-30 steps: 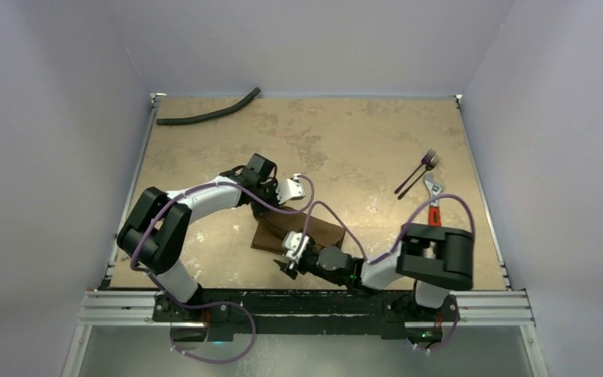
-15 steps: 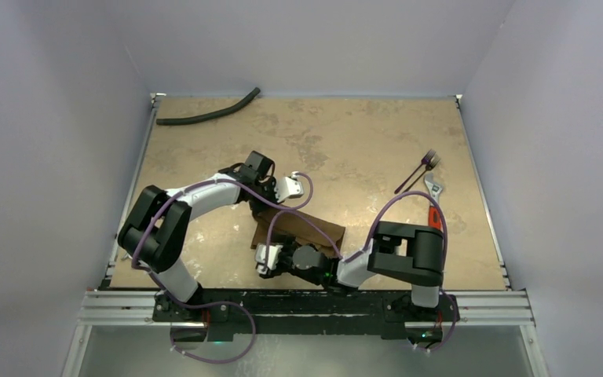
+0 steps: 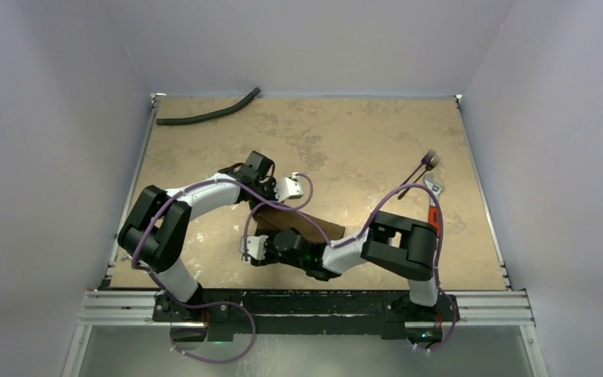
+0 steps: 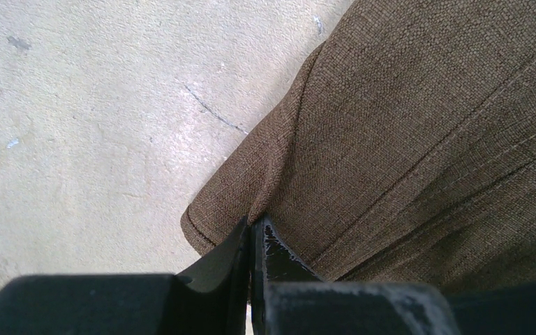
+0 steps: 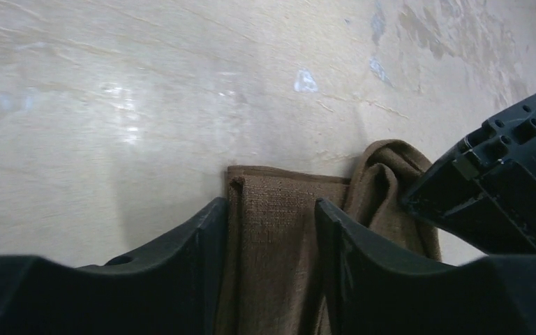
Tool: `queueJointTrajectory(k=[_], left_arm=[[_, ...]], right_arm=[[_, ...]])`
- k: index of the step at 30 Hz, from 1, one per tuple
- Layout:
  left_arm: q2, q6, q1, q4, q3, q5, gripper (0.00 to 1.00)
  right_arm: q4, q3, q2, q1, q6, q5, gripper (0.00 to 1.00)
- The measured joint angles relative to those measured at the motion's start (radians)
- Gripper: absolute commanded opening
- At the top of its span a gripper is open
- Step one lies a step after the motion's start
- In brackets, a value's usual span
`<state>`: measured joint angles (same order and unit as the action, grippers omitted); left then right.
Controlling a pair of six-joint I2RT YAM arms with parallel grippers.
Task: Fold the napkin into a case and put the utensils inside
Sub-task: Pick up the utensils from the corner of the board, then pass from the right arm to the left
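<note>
My left claw (image 4: 252, 234) is pressed together, pinching a puckered corner of the napkin (image 4: 405, 125), which lies folded on the worktop (image 3: 345, 133) between my arms. My right claw (image 5: 271, 213) is spread astride the adjoining corner. The utensils (image 3: 422, 168) lie well apart, far right. Risk: the thin bite slips, or opposed pulls undo the fold.

The left hand (image 4: 252, 234) is pinching the napkin (image 4: 419, 125) edge at lower centre, with the table (image 4: 98, 105) showing at upper left.
</note>
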<state>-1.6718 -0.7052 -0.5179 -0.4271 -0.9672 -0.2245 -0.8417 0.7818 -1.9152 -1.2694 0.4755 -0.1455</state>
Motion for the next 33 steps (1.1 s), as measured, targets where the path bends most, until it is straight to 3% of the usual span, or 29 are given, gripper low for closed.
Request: queueJointTrajectory(k=[5, 11, 21, 33], left_arm=[[0.0, -0.018, 0.0, -0.002, 0.0, -0.002, 0.0], [0.0, -0.022, 0.0, -0.009, 0.0, -0.008, 0.0], [0.0, -0.021, 0.0, -0.017, 0.0, -0.023, 0.0], [0.0, -0.014, 0.0, -0.021, 0.0, -0.035, 0.0]], right_arm=[[0.037, 0.044, -0.031, 0.027, 0.03, -0.002, 0.29], [0.042, 0.036, -0.035, 0.026, 0.044, -0.043, 0.0], [-0.06, -0.074, 0.029, 0.048, -0.161, -0.063, 0.0], [-0.181, -0.172, 0.122, 0.273, -0.537, 0.281, 0.0]])
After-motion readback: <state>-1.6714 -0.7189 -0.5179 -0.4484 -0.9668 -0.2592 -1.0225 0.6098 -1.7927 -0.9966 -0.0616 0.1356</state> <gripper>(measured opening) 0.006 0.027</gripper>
